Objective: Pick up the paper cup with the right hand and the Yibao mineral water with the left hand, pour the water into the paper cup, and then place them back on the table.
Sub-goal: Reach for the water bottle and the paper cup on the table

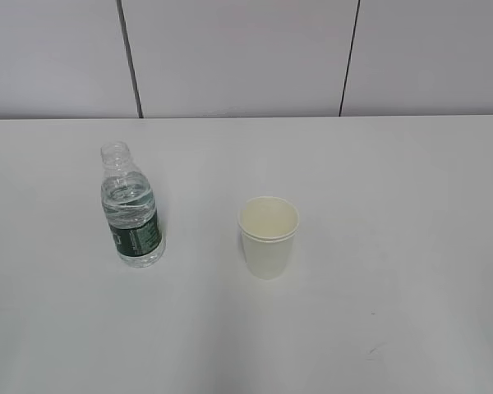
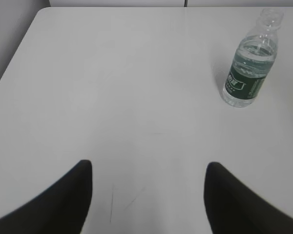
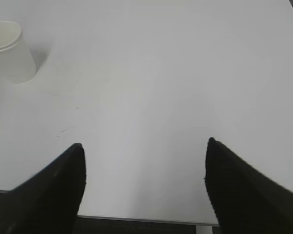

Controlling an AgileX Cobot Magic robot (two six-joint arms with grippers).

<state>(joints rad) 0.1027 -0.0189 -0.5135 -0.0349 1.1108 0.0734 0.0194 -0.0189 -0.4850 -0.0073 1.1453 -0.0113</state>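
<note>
Both grippers open, empty: bottle [image 2: 249, 66] ahead-right of left hand [image 2: 149, 183]; cup [image 3: 10, 51] ahead-left of right hand [image 3: 144, 168].

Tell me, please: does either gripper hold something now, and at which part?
Nothing is held. Both the left hand and the right hand are open over bare table; the Yibao mineral water and the paper cup stand untouched.

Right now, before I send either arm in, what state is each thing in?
Bottle: upright on the table, uncapped, partly full of water, untouched.
Cup: upright on the table, apart from the bottle, looks empty, untouched.
Left gripper: open, holding nothing, short of the bottle.
Right gripper: open, holding nothing, short of the cup.
</note>
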